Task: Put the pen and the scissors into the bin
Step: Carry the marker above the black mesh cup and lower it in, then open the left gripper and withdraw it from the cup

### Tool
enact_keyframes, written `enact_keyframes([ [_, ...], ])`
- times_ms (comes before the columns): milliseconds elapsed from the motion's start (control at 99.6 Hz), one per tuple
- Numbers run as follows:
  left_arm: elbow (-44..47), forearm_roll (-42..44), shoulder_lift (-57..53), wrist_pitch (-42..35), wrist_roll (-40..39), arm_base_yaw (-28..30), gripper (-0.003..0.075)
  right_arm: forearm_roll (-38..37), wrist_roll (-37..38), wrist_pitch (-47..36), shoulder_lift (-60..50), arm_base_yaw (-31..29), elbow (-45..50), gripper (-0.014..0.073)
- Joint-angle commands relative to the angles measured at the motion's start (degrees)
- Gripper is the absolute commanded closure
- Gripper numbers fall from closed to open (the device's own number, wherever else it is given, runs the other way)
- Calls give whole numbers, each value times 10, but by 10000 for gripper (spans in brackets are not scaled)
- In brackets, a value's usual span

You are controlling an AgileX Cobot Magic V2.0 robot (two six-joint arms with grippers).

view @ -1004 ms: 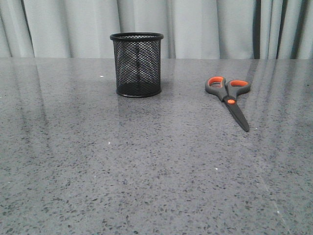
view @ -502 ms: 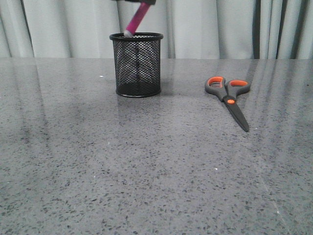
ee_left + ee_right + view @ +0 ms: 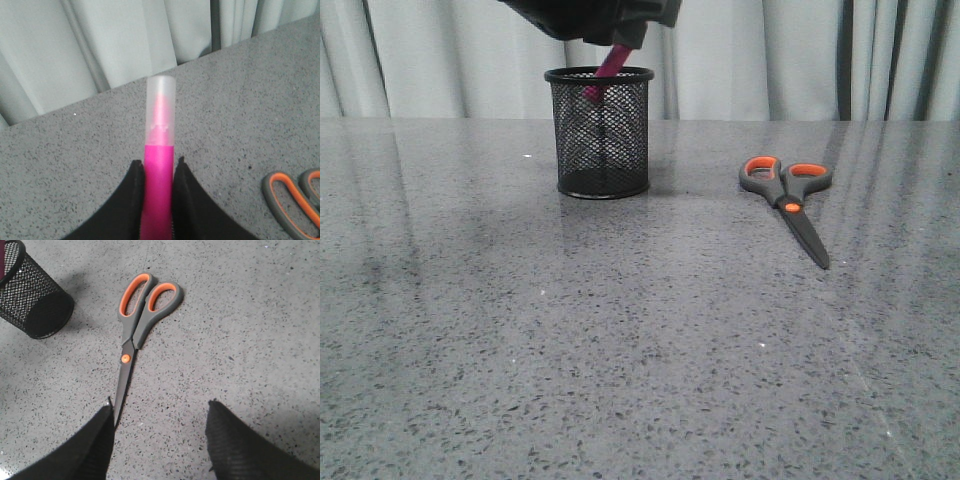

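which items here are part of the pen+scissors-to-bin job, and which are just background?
Job items:
- magenta-pink marker-like pen, held by left claw, lower end inside the bin
- dark grey scissors with orange-lined handles, flat on the table
- black wire-mesh cylindrical bin

Background:
- grey speckled table
- pale curtain
- nothing else lying about

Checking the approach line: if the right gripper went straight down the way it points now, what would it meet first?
Probably the scissors: the open right gripper hangs above the blade tips, one finger over them. Otherwise, the bare table.
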Motion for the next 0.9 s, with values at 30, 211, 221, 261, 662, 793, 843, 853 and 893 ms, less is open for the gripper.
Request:
enact_keyframes([
  [30, -18, -4, -25, -21, -5, -4, 741, 4, -3, -28, 0, -3, -21, 224],
  [211, -18, -4, -25, 22, -5, 5, 741, 4, -3, -28, 0, -3, -21, 224],
  [221, -18, -4, -25, 22, -5, 5, 741, 4, -3, -28, 0, -3, -21, 224],
  [261, -18, -4, -25, 27, -5, 9, 740, 4, -3, -28, 0, -3, -21, 224],
  [662, -19, -15, -32, 36, -5, 17, 389, 4, -3, -29, 0, -3, -21, 224],
  [793, -20, -15, -61, 33, -5, 17, 389, 4, -3, -28, 0, -3, -21, 224],
  [843, -20, -15, -77, 32, -5, 19, 389, 4, -3, -28, 0, -3, -21, 224],
  [853, -20, -15, -80, 32, -5, 19, 389, 4, -3, -28, 0, -3, -21, 224],
  [893, -20, -15, -96, 31, -5, 20, 389, 4, -3, -29, 0, -3, -21, 224],
])
